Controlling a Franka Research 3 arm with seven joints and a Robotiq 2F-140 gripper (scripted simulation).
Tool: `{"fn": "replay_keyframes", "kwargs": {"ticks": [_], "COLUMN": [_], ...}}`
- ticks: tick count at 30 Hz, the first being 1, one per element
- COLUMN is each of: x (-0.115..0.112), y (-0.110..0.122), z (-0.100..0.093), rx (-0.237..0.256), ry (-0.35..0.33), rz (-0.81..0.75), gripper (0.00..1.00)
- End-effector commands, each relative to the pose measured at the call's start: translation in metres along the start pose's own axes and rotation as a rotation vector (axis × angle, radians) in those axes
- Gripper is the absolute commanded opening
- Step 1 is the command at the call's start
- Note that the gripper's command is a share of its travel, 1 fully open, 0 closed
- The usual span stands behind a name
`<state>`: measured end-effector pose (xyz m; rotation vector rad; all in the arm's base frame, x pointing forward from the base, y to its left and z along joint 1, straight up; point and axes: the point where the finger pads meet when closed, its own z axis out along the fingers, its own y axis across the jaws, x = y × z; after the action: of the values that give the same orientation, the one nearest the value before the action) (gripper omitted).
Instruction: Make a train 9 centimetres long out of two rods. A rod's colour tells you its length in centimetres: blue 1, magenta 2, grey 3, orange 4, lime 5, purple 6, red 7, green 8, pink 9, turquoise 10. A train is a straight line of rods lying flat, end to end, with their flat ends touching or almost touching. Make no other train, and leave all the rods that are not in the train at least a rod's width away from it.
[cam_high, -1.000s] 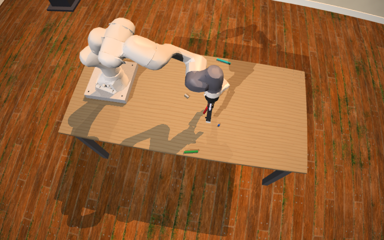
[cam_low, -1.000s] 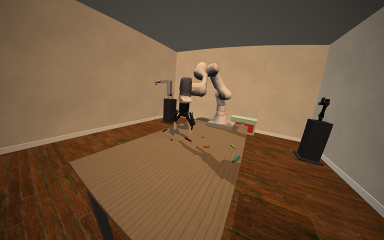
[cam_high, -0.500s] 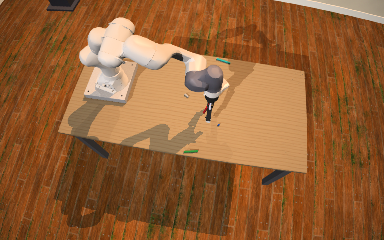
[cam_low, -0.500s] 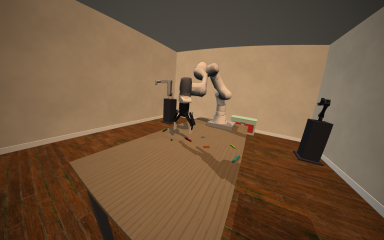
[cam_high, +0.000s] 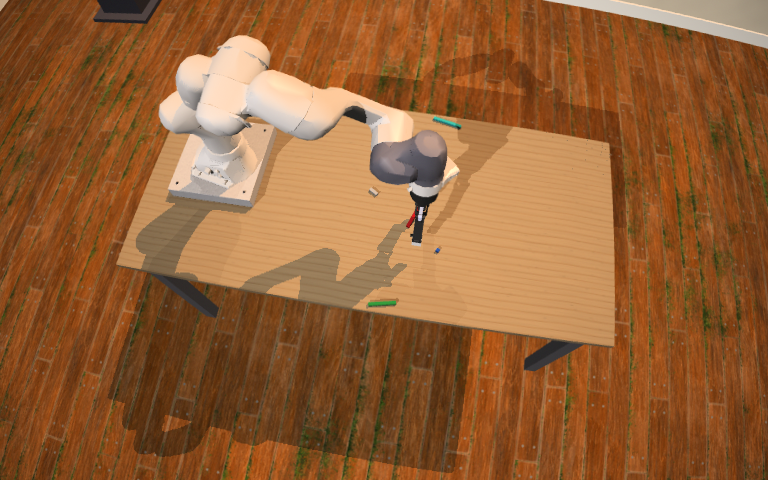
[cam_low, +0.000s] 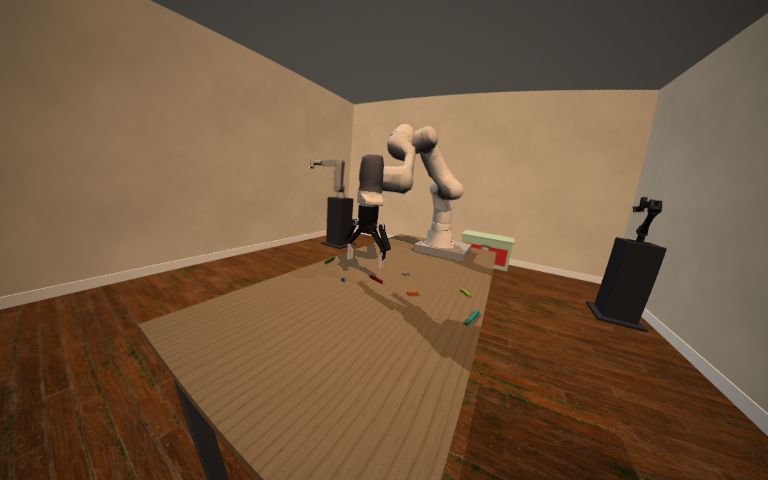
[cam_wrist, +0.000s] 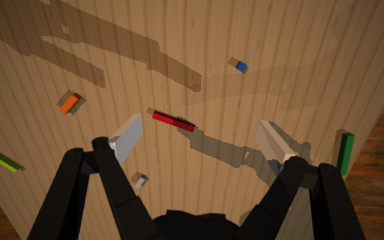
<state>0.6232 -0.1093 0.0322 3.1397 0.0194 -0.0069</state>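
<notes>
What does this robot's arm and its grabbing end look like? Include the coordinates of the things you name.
The arm (cam_high: 283, 104) (cam_low: 444, 169) is mostly white, with smooth, rounded segments and a dark grey section near the wrist. The gripper (cam_high: 417, 226) (cam_low: 365, 260) (cam_wrist: 199, 126) is black, with angular linkages and two fingers ending in flat, pale grey pads (cam_wrist: 129, 137).

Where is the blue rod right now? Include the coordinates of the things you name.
In the top view, the blue rod (cam_high: 437, 250) (cam_low: 342, 279) (cam_wrist: 241, 66) lies just right of the claw (cam_high: 417, 243) (cam_low: 365, 261) (cam_wrist: 199, 126), between the red (cam_high: 410, 220) (cam_low: 376, 279) (cam_wrist: 173, 121) and green (cam_high: 382, 303) (cam_low: 329, 260) (cam_wrist: 346, 153) rods, nearer the red.
</notes>
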Motion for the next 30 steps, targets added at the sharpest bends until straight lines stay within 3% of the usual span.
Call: {"fn": "replay_keyframes", "kwargs": {"ticks": [1,6,9,30], "x": [0.0018,0.0012,0.0001,-0.0024], "y": [-0.0012,-0.0014,-0.0019,-0.0028], "z": [-0.0005,0.0005,0.0023,0.0064], "rx": [0.0,0.0,0.001,-0.001], "ry": [0.003,0.001,-0.003,-0.013], "rz": [0.009,0.082,0.216,0.58], "gripper": [1.0,1.0,1.0,1.0]}}
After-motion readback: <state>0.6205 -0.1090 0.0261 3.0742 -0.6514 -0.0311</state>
